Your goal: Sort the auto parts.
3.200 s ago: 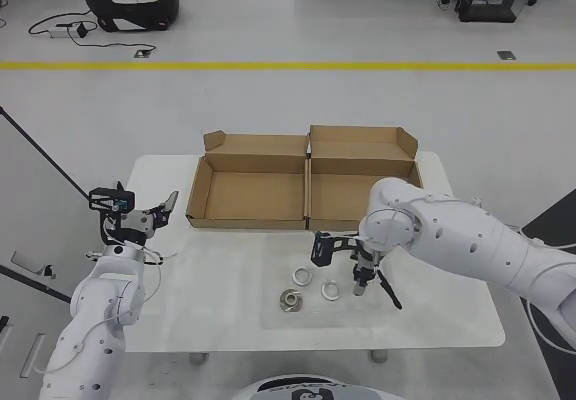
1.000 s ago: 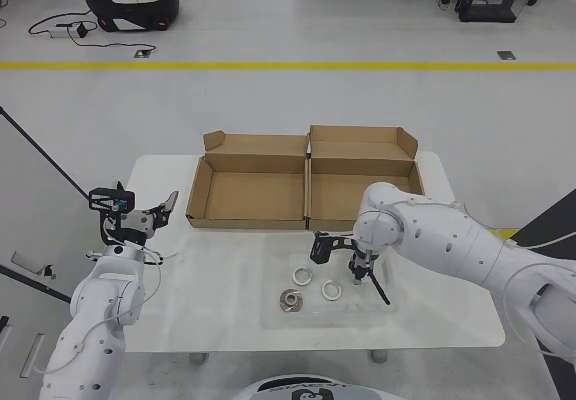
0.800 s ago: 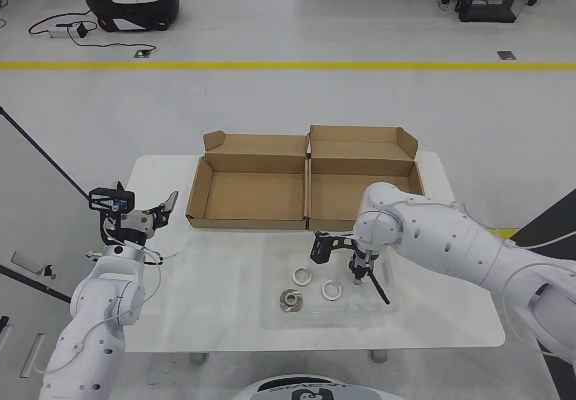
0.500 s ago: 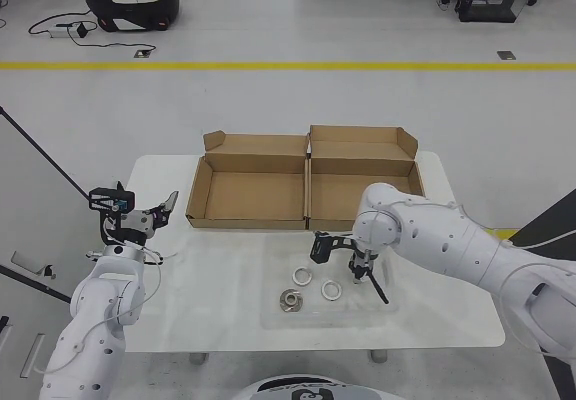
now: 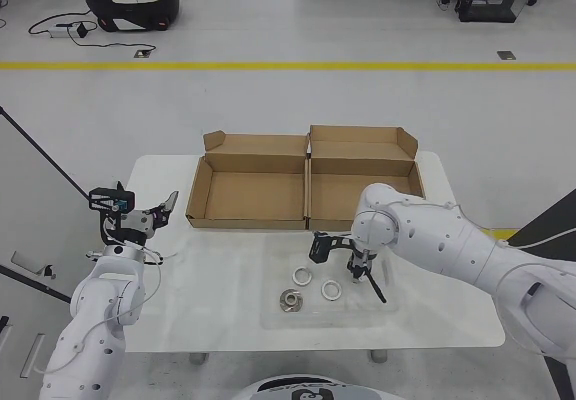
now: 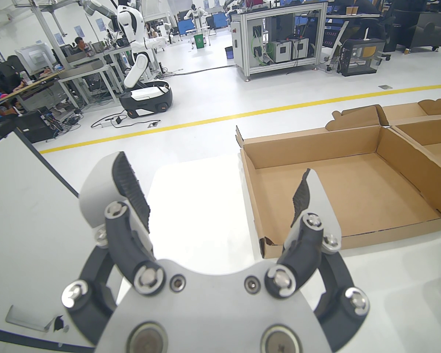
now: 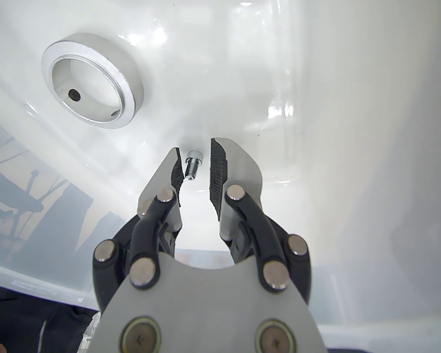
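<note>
White table [image 5: 208, 300] carries a clear tray [image 5: 360, 313] holding rings [image 5: 331, 291] and a bolt [image 7: 191, 167].

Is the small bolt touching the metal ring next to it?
Apart. The right wrist view shows a wide, plain gap between the bolt and the ring.

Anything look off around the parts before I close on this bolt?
Nothing stands out. The bolt lies between the pads of the closing right gripper, the ring nearby lies flat, and the cardboard boxes sit squarely side by side.
</note>
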